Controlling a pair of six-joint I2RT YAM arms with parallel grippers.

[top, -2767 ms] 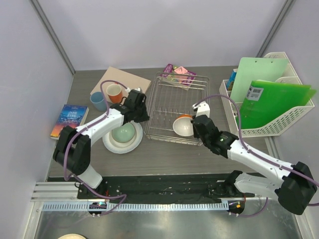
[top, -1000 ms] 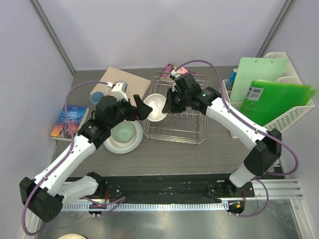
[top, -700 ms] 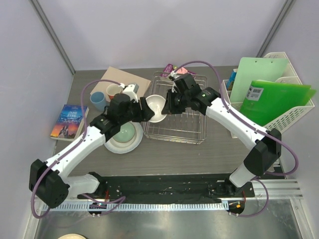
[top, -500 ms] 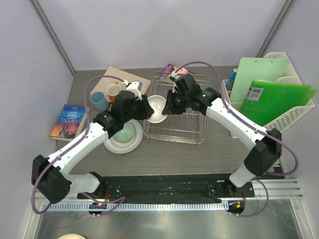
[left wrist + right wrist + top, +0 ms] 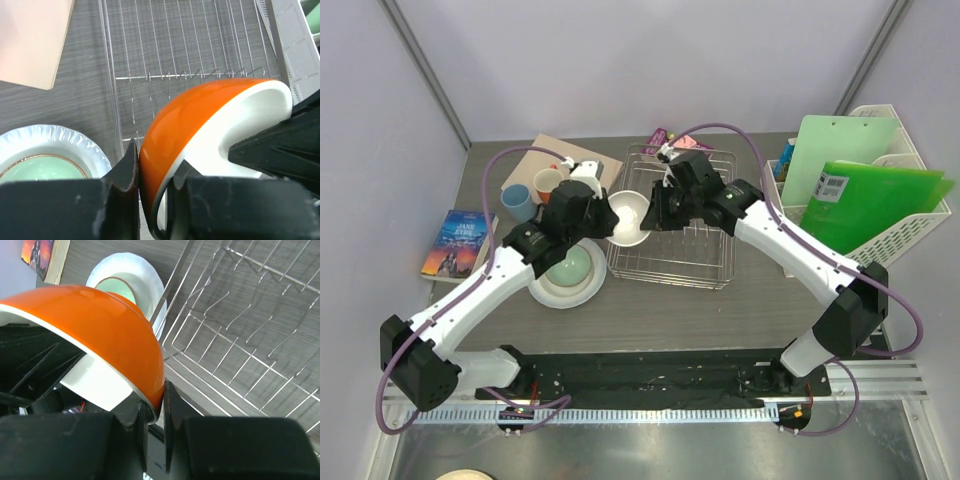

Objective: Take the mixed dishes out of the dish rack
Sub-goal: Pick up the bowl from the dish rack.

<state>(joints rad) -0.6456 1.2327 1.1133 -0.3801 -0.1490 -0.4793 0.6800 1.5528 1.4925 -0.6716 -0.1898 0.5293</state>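
The cream bowl with orange outside hangs tilted over the left edge of the dish rack, held from both sides. My left gripper is shut on its left rim, one pad on the orange wall and one inside, as the left wrist view shows round the gripper. My right gripper is shut on the opposite rim of the bowl. The pale green bowl sits in the white plate on the table. The blue cup and orange mug stand at the back left.
A tan board lies behind the cups and a book at the far left. Pink packets lie behind the rack. A white file basket with green folders stands at the right.
My left gripper has come in from the left and shut on the bowl's rim. The right gripper has kept its grip, and the bowl has shifted slightly left.
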